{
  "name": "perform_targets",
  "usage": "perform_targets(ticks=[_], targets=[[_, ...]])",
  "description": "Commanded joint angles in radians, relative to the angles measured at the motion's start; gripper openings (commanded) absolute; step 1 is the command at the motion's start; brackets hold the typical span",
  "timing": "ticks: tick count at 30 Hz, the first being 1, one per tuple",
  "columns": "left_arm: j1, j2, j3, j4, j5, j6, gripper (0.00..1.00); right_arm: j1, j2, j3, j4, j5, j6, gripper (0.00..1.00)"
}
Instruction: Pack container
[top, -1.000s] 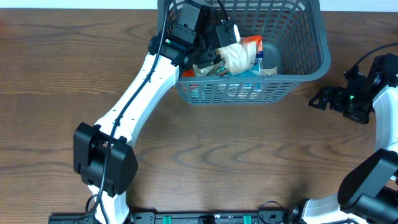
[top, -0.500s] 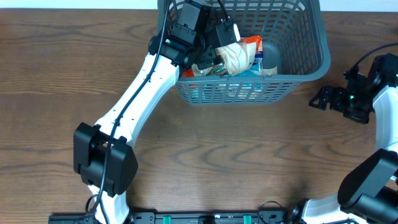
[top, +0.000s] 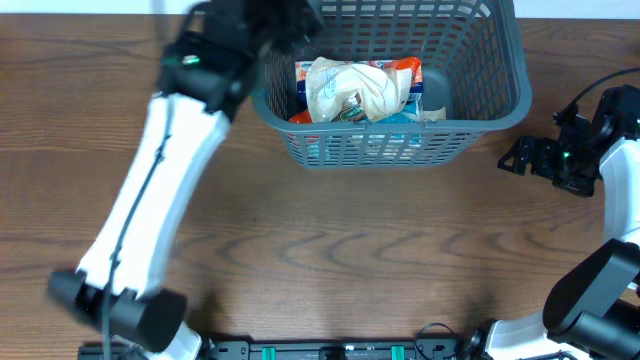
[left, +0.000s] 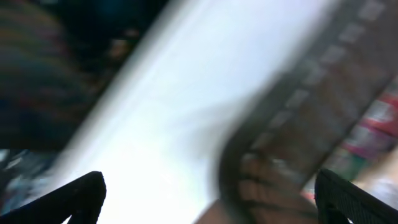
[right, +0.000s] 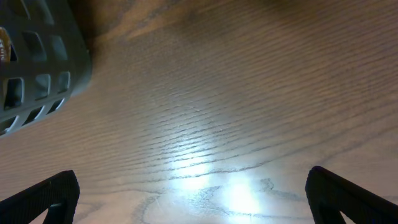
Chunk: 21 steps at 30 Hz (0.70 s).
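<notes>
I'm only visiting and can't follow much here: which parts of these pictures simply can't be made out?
- Overhead: the left arm is blurred, its tip lost.
- Overhead: the snack packs are mostly covered by the pale bag; the container is cut by the top edge.
- Left wrist: everything is blurred.
- Right wrist: only a container corner shows; the rest lies past the left edge.

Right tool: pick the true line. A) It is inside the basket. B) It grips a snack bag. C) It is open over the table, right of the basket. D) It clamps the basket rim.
C: the right tool hovers open and empty above the wooden table, clear of the grey basket.
</notes>
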Motion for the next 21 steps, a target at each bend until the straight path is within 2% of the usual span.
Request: perform_targets(ticks=[1,3,8,12,15,21], targets=[[0.058,-0.072,0.023,-0.034,-0.142,-0.092,0.98,0.009,-0.005,0.002,0.003,0.0,-0.015,0.99],[0.107,-0.108,0.023,-0.092,-0.168,-0.162,0.99,0.009,-0.006,0.003,0.007,0.0,-0.015,0.99],[0.288,-0.186,0.023,-0.249,-0.172,-0.453,0.99,0.009,-0.034,0.037,0.084,0.0,-0.024,0.99],[0.418,-0.191,0.008,-0.339,-0.167,-0.533,0.98,0.01,-0.085,0.045,0.253,0.011,-0.056,0.99],[0.498,-0.194,-0.062,-0.337,-0.074,-0.575,0.99,0.013,-0.134,0.045,0.377,0.05,-0.056,0.99],[0.563,-0.253,-0.277,-0.266,-0.006,-0.697,0.99,0.045,-0.246,0.044,0.417,0.168,-0.045,0.99]])
